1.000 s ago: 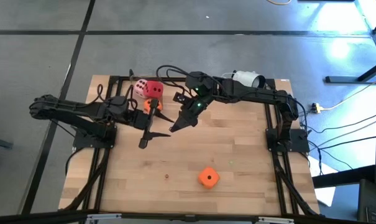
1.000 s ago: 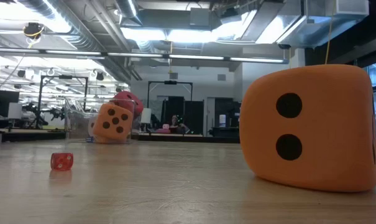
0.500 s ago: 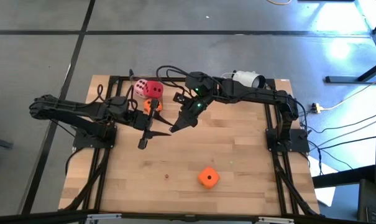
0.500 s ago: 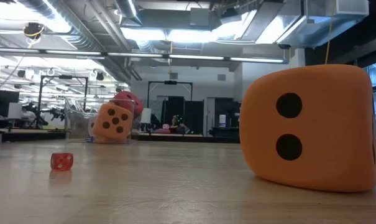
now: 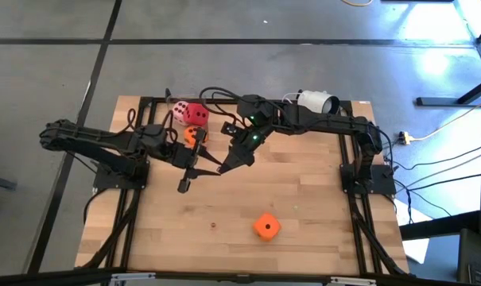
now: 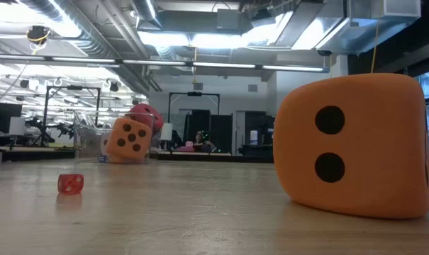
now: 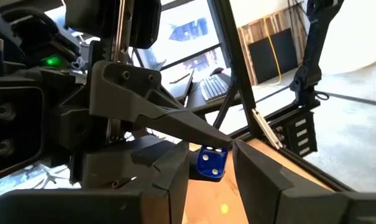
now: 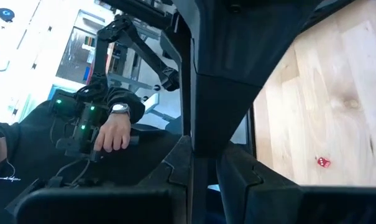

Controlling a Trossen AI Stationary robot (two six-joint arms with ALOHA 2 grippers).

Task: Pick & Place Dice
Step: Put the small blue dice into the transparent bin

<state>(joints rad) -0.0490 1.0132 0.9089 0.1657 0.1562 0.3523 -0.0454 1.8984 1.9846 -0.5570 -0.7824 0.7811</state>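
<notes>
A small blue die [image 7: 210, 163] with white pips hangs above the table's middle, and my right gripper [image 5: 223, 165] is shut on it. My left gripper [image 5: 211, 168] points level at it from the left. Its two fingers [image 7: 175, 177] stand close on either side of the die, with slim gaps showing. A pale pink die [image 5: 179, 111], a red die [image 5: 198, 114] and an orange die [image 5: 194, 133] are heaped at the far left. A second orange die [image 5: 265, 226] sits flat on the wood near the front edge and looms large in the low view [image 6: 356, 145]. My right gripper pinches the small blue die by its upper part [image 7: 216, 150], at the very ends of its fingers [image 7: 227, 144]. The fingers slant down from the table's far right. The die hangs below the tips, lifted clear of the table.
A tiny red die [image 5: 214, 226] lies on the wood left of the near orange die. Dark frame rails [image 5: 347, 171] run along both table sides. A clear bin [image 6: 92, 133] stands by the heaped dice. A person's hand [image 8: 113, 134] shows beyond the table.
My left gripper's fingers have drawn closer together around the small blue die. My right gripper has held the die still in the air.
</notes>
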